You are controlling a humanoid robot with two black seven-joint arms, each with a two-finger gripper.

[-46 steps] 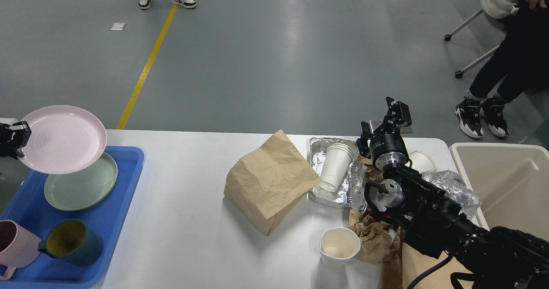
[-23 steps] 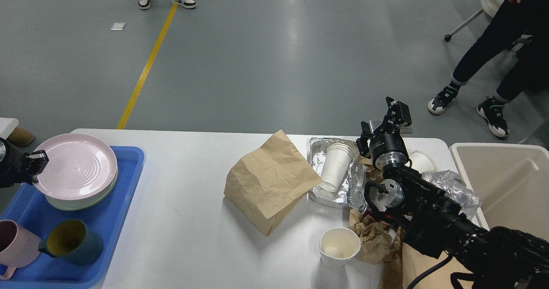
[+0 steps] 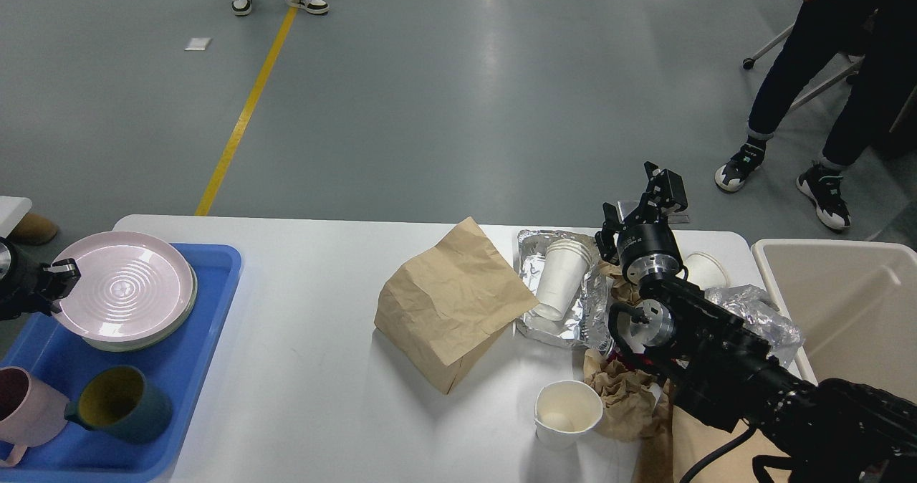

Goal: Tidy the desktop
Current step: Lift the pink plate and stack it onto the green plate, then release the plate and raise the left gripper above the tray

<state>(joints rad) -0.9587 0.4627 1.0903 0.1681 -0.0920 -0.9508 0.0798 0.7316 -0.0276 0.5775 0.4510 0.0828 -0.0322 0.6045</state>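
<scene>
Desktop (image 3: 322,411) with paper bag (image 3: 448,304), cups (image 3: 562,275).

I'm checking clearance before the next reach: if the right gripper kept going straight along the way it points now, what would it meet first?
The right gripper points up and away, past the desktop's far edge. Nothing shows ahead of it but open grey floor, so the way looks free, though depth is hard to judge here.

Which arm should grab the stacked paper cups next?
Right. Its end effector is open, empty and just right of the cups in the foil tray. The left end effector is at the pink plate, far off.
</scene>
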